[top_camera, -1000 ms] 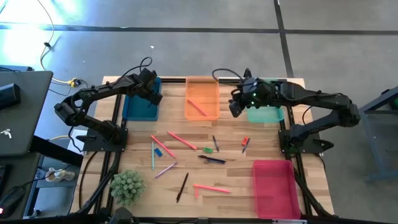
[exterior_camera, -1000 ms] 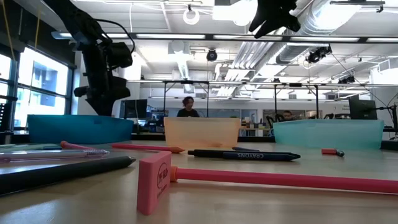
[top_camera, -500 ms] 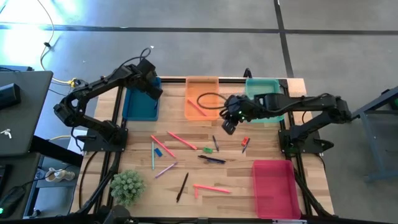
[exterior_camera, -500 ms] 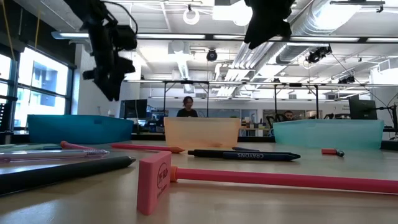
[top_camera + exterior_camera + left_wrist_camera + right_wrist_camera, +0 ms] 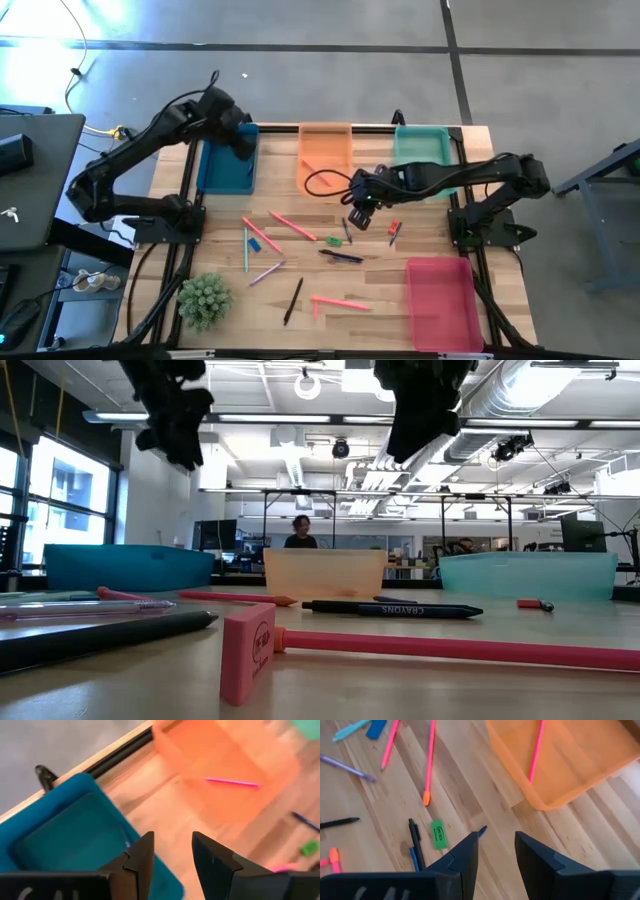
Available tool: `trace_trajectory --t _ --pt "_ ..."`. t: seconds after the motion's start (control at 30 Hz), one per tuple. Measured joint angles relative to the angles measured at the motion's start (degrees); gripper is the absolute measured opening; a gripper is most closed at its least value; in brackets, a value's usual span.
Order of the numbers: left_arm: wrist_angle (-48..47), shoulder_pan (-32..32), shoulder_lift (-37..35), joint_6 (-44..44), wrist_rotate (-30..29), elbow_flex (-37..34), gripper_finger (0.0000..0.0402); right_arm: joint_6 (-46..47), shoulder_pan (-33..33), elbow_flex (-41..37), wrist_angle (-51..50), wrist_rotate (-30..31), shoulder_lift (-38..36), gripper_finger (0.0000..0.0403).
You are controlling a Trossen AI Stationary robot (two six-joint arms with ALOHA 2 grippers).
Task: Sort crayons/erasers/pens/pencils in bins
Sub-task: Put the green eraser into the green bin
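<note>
Right gripper (image 5: 358, 213), fingers parted and empty, hangs over the bench just at twelve o'clock of the slim dark pen (image 5: 346, 230). Pen's long axis runs twelve-to-six. Left gripper (image 5: 243, 145), also parted and empty, sits well off above the blue bin (image 5: 225, 180).

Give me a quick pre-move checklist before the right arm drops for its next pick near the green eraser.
1. Right end effector open with nothing held: ok.
2. Green eraser lying free on the table, nothing on top: ok.
3. Dark pen lies close beside the eraser; could be nudged: not ok.
4. Left end effector away over the blue bin, out of the path: ok.
5. Orange bin already holds one pink stick: ok.
6. Which item the arm means to pick: cannot tell.
</note>
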Motion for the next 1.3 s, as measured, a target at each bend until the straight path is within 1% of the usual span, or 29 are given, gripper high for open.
trace_trajectory --t 0.1,0.3,0.37,0.5,0.63,0.87,0.97,1.07,1.17,1.3 --pt "1.6 -3.7 -3.6 -2.5 -0.1 -3.0 0.0119 1.3 0.0 0.0 0.0 -0.9 1.3 0.0121" --pt "10.7 -11.3 -11.6 -12.0 -0.1 -14.3 0.0119 2.6 0.0 0.0 0.0 -1.1 4.6 0.0125" --pt "13.2 -13.3 -13.4 -15.2 -0.1 -17.2 0.0119 2.6 0.0 0.0 0.0 -2.2 5.9 0.0133" --pt "16.1 -16.3 -15.3 -20.2 -0.2 -20.4 0.0119 2.7 0.0 0.0 0.8 -3.6 8.6 0.0158" --pt "16.3 -17.9 -15.5 -20.9 -1.0 -21.2 0.0119 4.3 0.0 0.0 3.7 -5.1 11.7 0.0178" --pt "16.4 -18.5 -15.5 -21.7 -3.8 -21.2 0.0119 1.2 1.6 0.0 10.1 -10.4 16.9 0.0181" --pt "16.4 -18.5 -15.5 -21.8 -3.8 -21.2 0.0119 0.1 2.9 0.4 10.2 -11.3 17.6 0.0181" --pt "16.4 -18.5 -15.5 -21.8 -3.8 -21.2 0.0119 -1.4 3.8 2.5 9.3 -11.2 17.8 0.0181" --pt "16.4 -18.5 -15.5 -21.8 -3.8 -21.2 0.0119 -3.1 3.9 4.0 8.5 -11.2 17.8 0.0181" --pt "16.4 -18.5 -15.5 -21.3 -3.8 -21.2 0.0119 -5.3 3.7 4.2 8.1 -10.9 18.1 0.0181"
